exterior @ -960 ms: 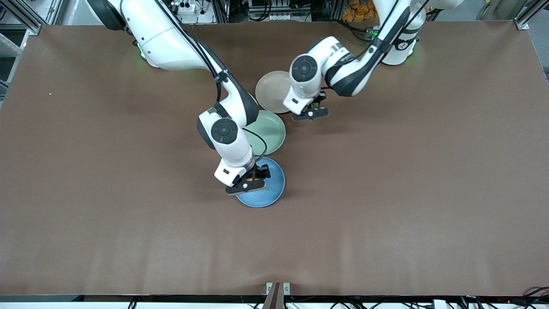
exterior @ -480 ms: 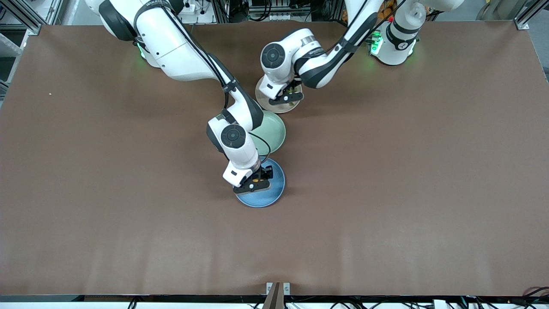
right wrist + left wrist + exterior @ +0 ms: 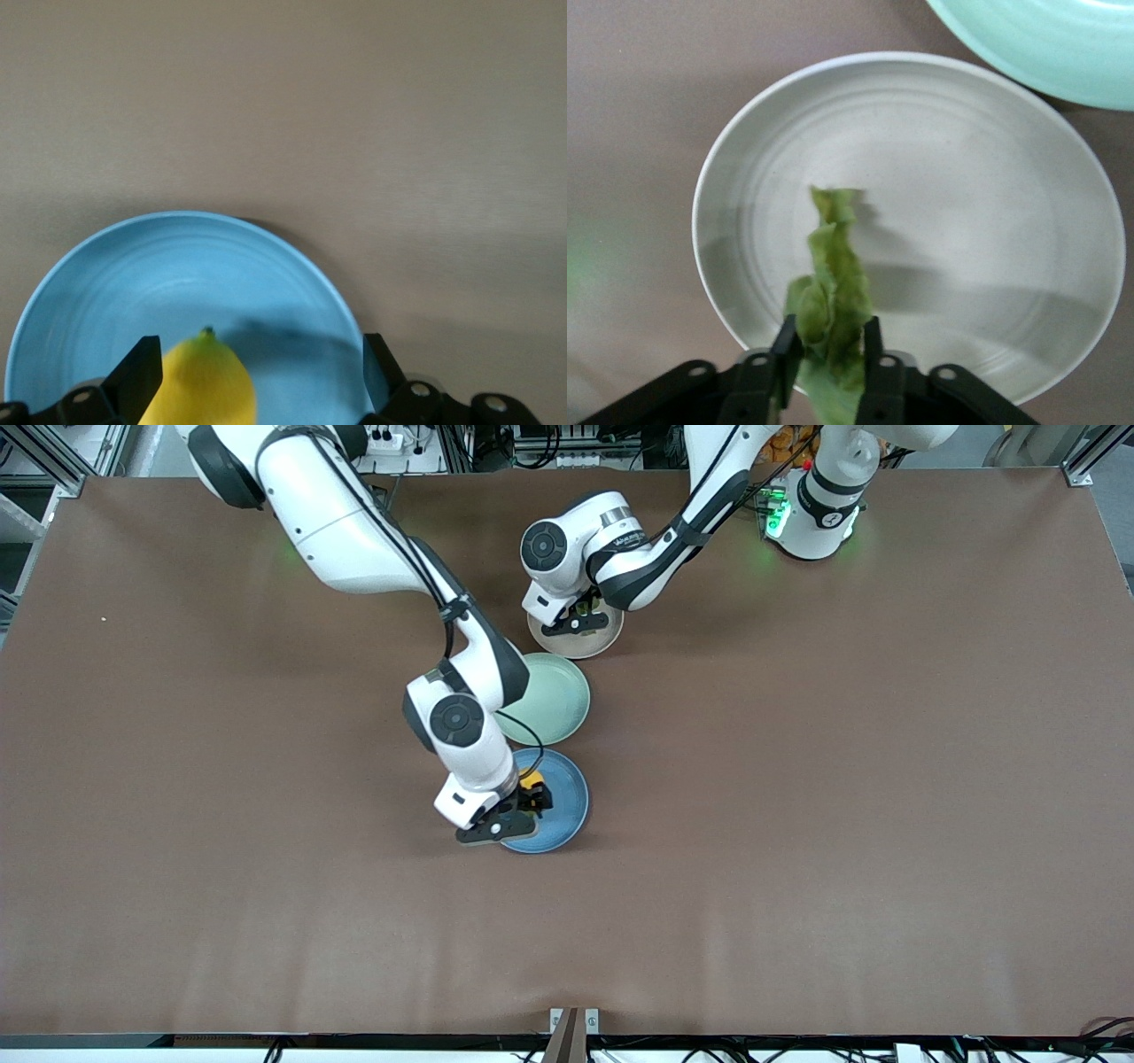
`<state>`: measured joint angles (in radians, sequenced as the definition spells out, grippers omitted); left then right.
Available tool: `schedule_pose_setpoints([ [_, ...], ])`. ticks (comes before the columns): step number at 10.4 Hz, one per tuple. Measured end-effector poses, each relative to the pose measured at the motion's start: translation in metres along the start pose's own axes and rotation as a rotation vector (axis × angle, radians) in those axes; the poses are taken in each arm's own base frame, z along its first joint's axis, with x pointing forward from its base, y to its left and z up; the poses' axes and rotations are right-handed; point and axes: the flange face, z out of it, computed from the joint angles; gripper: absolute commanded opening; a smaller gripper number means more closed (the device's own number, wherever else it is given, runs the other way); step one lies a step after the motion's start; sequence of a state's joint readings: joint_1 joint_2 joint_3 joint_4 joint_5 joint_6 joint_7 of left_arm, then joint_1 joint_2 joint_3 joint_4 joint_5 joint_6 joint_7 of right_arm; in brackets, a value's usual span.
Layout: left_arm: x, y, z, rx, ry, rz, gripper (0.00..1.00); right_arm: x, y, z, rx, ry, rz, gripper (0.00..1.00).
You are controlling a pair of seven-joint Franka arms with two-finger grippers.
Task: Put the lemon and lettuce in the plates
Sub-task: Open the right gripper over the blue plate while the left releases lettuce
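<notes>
We see the left pincer [image 3: 574, 622] over the beige plate [image 3: 602, 638], opening around the lettuce [image 3: 831, 301], which hangs above that plate's middle; the right pincer [image 3: 523, 808] hovers over the blue plate [image 3: 567, 802] with fingers spread wide and the lemon [image 3: 202, 382] between them, touching neither; the green plate [image 3: 558, 695] sits between the two plates on the tabletop [image 3: 842, 779].

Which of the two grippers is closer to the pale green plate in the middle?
Right. The right gripper is over the round blue plate beside the pale green plate; the left gripper is releasing lettuce over the beige plate.
</notes>
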<state>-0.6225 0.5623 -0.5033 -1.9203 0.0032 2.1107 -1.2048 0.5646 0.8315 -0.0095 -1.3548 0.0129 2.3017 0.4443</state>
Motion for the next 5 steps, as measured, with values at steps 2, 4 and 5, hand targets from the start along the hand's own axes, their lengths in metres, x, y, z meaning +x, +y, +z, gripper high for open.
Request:
schedule_pose_setpoints([
  [2,0.003,0.001,-0.005,-0.009,0.003,-0.005,1.00,0.011,0.011,-0.037,-0.024,-0.118,0.010,1.00],
  [4,0.026,-0.006,-0.025,-0.042,0.024,-0.048,1.00,0.027,0.069,-0.073,-0.005,-0.253,-0.066,1.00],
  [5,0.052,-0.016,-0.044,-0.071,0.043,-0.092,1.00,0.036,0.125,-0.087,0.009,-0.321,-0.112,1.00],
])
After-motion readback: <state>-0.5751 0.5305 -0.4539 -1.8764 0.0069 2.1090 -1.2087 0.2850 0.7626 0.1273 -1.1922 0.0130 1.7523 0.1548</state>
